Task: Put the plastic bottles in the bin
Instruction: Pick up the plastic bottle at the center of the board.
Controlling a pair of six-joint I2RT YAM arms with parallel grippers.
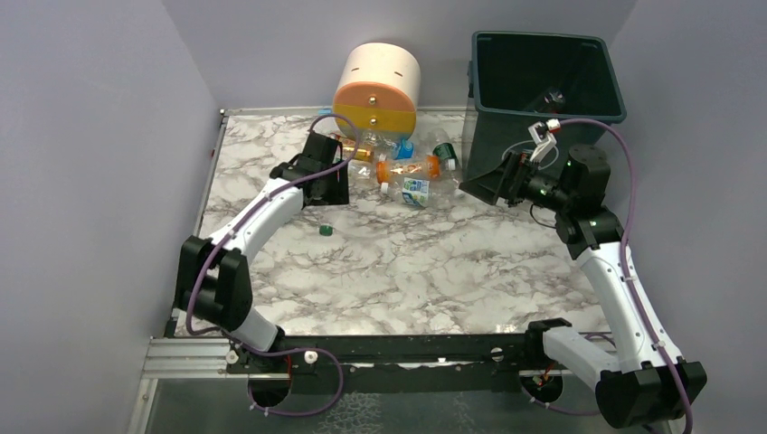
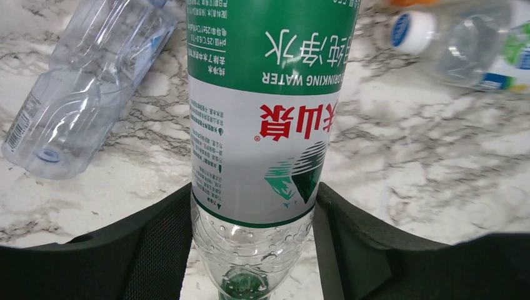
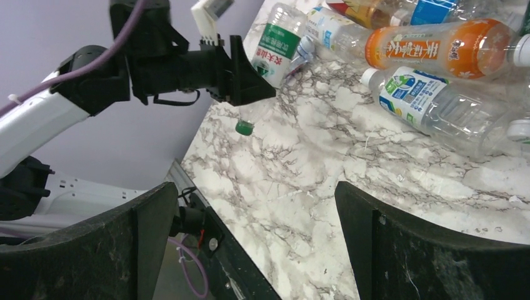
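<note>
Marbled desk (image 1: 407,262) lies under the left arm, reaching to centre-left with the left gripper (image 2: 253,187) pinching a green-labelled bottle (image 2: 269,94) cap-down, while the right gripper (image 3: 253,187) hangs spread wide beside loose bottles (image 1: 407,167), and the dark green bin (image 1: 547,38) at upper right holds one bottle (image 1: 553,96).
</note>
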